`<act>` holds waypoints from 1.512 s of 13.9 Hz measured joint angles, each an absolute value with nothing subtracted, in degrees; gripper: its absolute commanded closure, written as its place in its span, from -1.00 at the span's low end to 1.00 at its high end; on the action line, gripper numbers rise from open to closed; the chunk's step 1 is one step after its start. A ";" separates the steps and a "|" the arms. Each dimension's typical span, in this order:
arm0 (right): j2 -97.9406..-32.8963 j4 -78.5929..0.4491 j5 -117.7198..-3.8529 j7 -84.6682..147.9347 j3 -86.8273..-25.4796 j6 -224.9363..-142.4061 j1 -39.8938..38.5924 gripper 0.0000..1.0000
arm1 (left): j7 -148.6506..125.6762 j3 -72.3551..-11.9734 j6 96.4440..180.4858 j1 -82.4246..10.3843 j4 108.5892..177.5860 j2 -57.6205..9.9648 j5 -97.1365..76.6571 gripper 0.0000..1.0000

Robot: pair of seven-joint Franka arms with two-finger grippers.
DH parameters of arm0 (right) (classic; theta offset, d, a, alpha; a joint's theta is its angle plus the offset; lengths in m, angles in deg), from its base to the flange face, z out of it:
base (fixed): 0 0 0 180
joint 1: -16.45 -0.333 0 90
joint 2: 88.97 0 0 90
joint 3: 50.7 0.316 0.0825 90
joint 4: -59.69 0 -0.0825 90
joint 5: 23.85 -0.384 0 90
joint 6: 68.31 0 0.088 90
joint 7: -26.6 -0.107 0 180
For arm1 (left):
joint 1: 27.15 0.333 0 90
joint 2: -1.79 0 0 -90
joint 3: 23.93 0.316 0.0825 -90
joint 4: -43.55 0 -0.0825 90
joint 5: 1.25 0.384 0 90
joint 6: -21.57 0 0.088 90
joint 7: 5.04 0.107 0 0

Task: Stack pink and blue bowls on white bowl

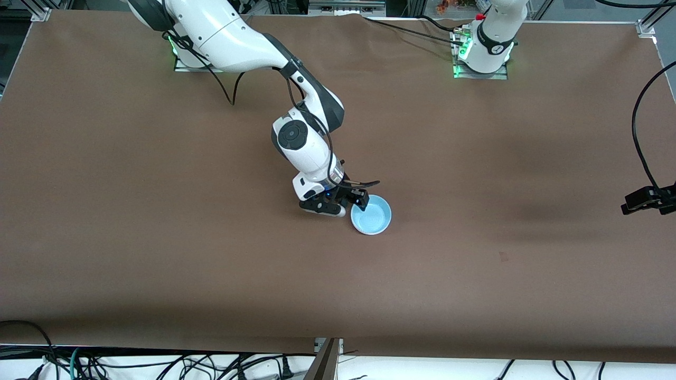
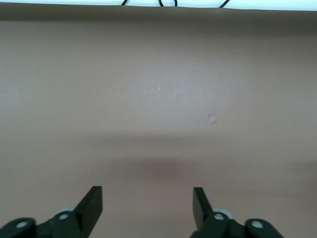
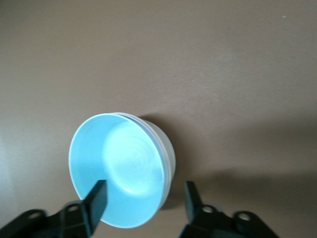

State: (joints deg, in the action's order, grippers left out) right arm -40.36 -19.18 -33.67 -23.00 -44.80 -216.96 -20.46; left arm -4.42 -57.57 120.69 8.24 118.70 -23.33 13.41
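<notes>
The light blue bowl [image 1: 372,214] stands near the middle of the table. In the right wrist view the blue bowl [image 3: 119,168] sits nested in another bowl, whose pale whitish wall [image 3: 170,151] shows under its rim. I cannot make out a pink bowl. My right gripper [image 1: 357,202] is open and low at the bowl's rim. In its wrist view [image 3: 143,201] one finger is over the bowl's inside and the other is outside the wall. My left gripper [image 2: 147,203] is open and empty, high over bare table; it shows at the right edge of the front view.
The brown table [image 1: 158,237] has a small mark [image 1: 503,257] toward the left arm's end, also in the left wrist view [image 2: 213,119]. My black left gripper, with its cable [image 1: 649,199], hangs at the table's edge on the left arm's end. Cables lie along the front edge.
</notes>
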 measured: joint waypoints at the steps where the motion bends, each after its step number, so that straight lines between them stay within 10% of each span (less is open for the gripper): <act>1: -41.05 -18.43 -33.06 -22.51 -45.78 -213.55 -20.45 -1.00 | -4.43 -57.57 121.09 8.23 118.70 -23.32 13.41 -1.00; 15: -64.97 -14.83 -24.35 25.84 -65.24 -162.47 -13.12 -1.00 | -4.43 -57.67 122.11 7.05 118.59 -23.29 13.41 -1.00; 21: -76.19 -15.37 -23.84 26.84 -58.30 -151.68 -0.33 -1.00 | -4.67 -57.62 122.22 3.93 118.59 -23.35 13.41 -1.00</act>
State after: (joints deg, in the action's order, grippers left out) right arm -76.19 -15.37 -23.84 26.84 -58.30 -151.68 -0.33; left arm -4.67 -57.62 122.22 3.93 118.59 -23.35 13.41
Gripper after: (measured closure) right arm 0.000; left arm 0.000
